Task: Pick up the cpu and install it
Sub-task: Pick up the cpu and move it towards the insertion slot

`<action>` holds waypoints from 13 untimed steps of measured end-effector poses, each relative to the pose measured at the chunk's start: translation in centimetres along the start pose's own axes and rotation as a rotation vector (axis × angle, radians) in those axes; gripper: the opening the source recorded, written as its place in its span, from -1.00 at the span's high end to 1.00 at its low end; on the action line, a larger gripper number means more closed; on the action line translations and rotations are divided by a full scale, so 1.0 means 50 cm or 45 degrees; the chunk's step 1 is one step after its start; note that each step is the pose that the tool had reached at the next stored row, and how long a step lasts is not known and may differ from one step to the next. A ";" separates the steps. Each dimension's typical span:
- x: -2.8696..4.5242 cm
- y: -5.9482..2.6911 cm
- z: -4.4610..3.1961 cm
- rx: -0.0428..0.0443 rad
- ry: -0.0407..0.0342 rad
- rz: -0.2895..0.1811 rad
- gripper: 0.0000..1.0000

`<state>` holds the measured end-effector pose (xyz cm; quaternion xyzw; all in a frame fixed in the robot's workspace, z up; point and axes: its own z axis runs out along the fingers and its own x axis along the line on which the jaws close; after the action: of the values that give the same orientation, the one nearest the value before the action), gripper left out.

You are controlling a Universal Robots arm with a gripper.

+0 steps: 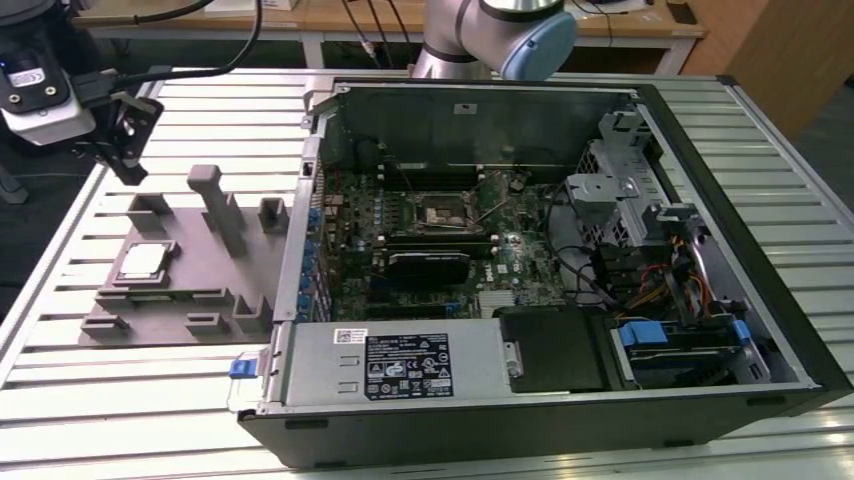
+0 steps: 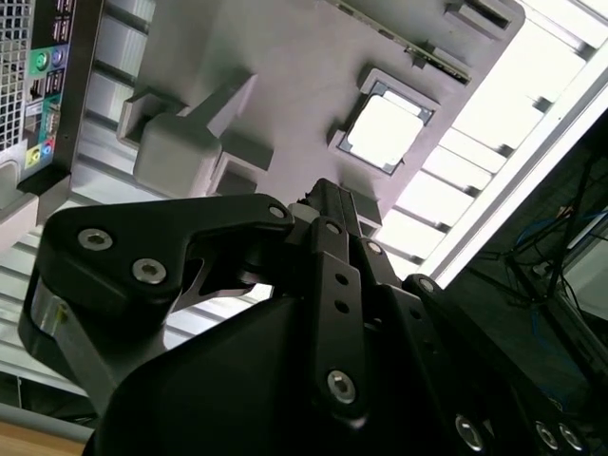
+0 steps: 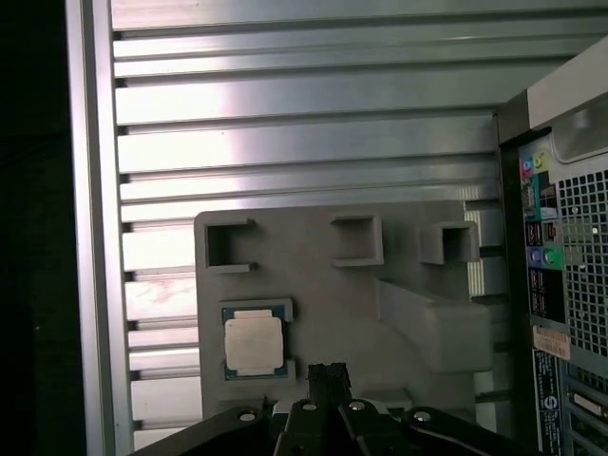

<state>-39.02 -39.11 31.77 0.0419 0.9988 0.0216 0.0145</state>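
Okay, exterior view: cpu (image 1: 143,262) sits in its fixture tray (image 1: 200,278) pocket on the bench (image 1: 94,400), gripper (image 1: 130,150) above the tray's far corner, arm (image 1: 497,35) cut off at the top edge. Second wrist view: fingers (image 2: 332,237) clenched on nothing, hiding the tray's near edge. First wrist view: cpu near the fingertips (image 3: 321,375), not touching.

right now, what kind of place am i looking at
Probably a robotics lab workbench: a robot arm at a slatted metal table, an open computer case lying on it, and a cpu sitting in a grey tray.
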 end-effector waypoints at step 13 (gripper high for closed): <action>0.011 -0.001 0.007 0.000 -0.0002 0.000 0.79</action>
<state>-39.58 -39.10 31.43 0.0420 0.9988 0.0217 0.0146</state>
